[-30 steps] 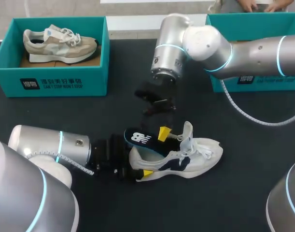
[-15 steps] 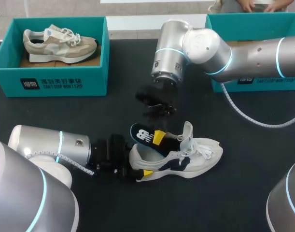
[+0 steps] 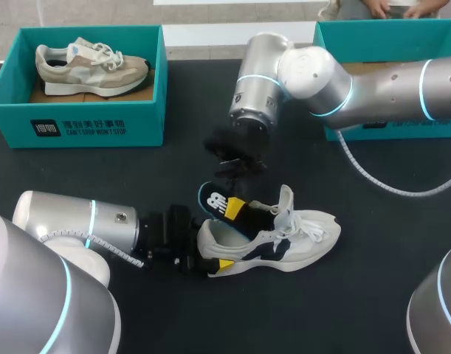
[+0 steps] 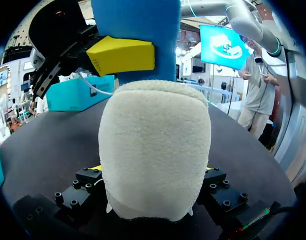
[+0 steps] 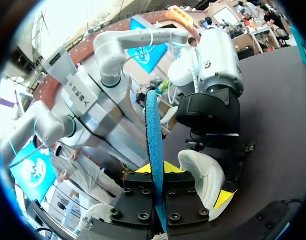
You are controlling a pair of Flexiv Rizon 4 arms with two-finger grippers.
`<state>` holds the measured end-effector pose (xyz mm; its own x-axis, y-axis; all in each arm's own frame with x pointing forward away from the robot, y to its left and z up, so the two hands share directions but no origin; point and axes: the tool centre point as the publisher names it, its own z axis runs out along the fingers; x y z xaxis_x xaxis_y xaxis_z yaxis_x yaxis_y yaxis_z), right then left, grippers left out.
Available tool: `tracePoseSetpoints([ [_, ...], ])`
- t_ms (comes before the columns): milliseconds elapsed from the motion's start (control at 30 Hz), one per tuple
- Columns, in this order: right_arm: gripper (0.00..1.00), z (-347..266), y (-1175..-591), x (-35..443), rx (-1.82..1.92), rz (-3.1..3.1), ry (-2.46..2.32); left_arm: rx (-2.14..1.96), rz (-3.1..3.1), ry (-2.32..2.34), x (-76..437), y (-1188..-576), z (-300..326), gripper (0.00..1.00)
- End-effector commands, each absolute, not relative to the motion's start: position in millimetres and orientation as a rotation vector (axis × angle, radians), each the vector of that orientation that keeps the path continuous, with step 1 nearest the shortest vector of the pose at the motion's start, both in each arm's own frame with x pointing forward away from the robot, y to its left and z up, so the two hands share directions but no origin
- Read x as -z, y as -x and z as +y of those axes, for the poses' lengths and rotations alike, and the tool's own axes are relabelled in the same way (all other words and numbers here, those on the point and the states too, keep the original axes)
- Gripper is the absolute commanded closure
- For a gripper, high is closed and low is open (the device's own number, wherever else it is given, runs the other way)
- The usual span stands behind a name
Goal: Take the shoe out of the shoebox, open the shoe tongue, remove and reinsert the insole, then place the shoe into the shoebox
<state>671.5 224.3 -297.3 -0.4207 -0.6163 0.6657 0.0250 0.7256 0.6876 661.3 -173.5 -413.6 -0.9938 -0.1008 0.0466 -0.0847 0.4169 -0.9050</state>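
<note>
Left fingers (image 3: 224,264) clamp the heel of the shoe (image 3: 306,230) on the desk (image 3: 100,173) and right fingers (image 3: 235,209) pinch the half-inserted insole (image 3: 213,203), which may buckle against the collar or slip free.

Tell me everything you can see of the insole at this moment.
The thin blue insole, foam by its look, shows a dark face with a white mark. Its heel end sticks up at a slant out of the white sneaker, its front end hidden inside. The right gripper is shut on it, a yellow tip on each face. The left gripper grips the sneaker's heel.
</note>
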Motion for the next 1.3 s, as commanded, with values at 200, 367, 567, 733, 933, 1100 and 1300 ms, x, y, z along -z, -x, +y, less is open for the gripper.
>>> tracePoseSetpoints([
  [200, 1.00, 231, -677, 241, 0.979, -1.952, -0.219, 1.676, 2.633, 0.174, 417, -657, -174, 1.00],
  [367, 1.00, 245, -687, 207, 1.102, -1.979, -0.077, 1.676, 2.633, 0.174, 417, -657, -174, 1.00],
  [567, 1.00, 262, -694, 168, 1.213, -1.982, 0.084, 1.676, 2.633, 0.174, 417, -657, -174, 1.00],
  [733, 1.00, 266, -697, 155, 1.258, -2.026, 0.153, 1.676, 2.633, 0.174, 417, -657, -174, 1.00],
  [933, 1.00, 266, -697, 155, 1.258, -2.026, 0.153, 1.676, 2.633, 0.174, 417, -657, -174, 1.00],
  [1100, 1.00, 266, -697, 155, 1.258, -2.026, 0.153, 1.676, 2.633, 0.174, 417, -657, -174, 1.00],
  [1300, 1.00, 257, -708, 115, 1.488, -1.846, 0.370, 1.676, 2.633, 0.174, 417, -657, -174, 1.00],
])
